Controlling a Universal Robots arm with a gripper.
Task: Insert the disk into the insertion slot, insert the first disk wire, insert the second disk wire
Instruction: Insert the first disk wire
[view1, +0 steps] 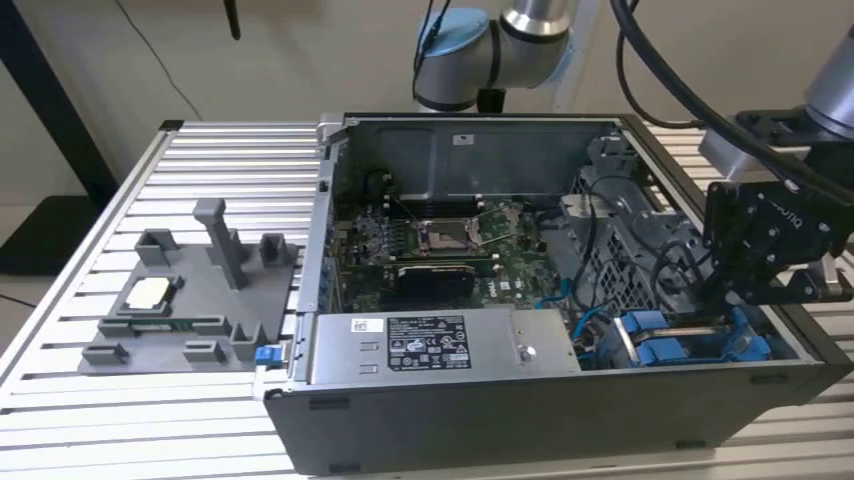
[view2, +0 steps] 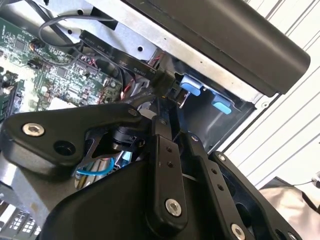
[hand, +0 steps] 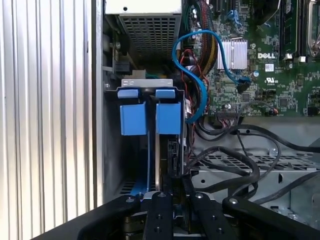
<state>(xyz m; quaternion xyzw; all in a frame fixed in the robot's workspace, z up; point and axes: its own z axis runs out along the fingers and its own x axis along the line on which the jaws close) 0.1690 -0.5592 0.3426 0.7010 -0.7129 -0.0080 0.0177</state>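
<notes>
The gripper (hand: 176, 192) is hanging low over one corner of the open computer case (view1: 534, 430), just above the slot (hand: 145, 82). It is closed on something, but on what I cannot tell.

Right under it, the disk (hand: 168, 118) is sitting in the slot, seen edge-on in the first wrist view, with its blue frame showing as two blue tabs side by side against the grey metal. In the exterior view this corner is lying at the exterior view's right, close to the front wall of the case.

Just beside the slot, a blue cable (hand: 197, 85) is looping up towards the green circuit board (hand: 270, 75), and a bundle of black cables (hand: 240, 150) is trailing across the perforated metal floor nearby.

Farther on, a grey power supply box (view1: 441, 345) with a black-and-white label is lying along the front wall of the case, and a square silver processor socket (view1: 443, 235) is sitting in the middle of the board.

Outside the case, at the exterior view's left, a grey tray (view1: 160, 340) of small parts is resting on the slatted metal table (view1: 80, 420). At the back, the robot arm (view1: 534, 20) is rising out of view behind the case.
</notes>
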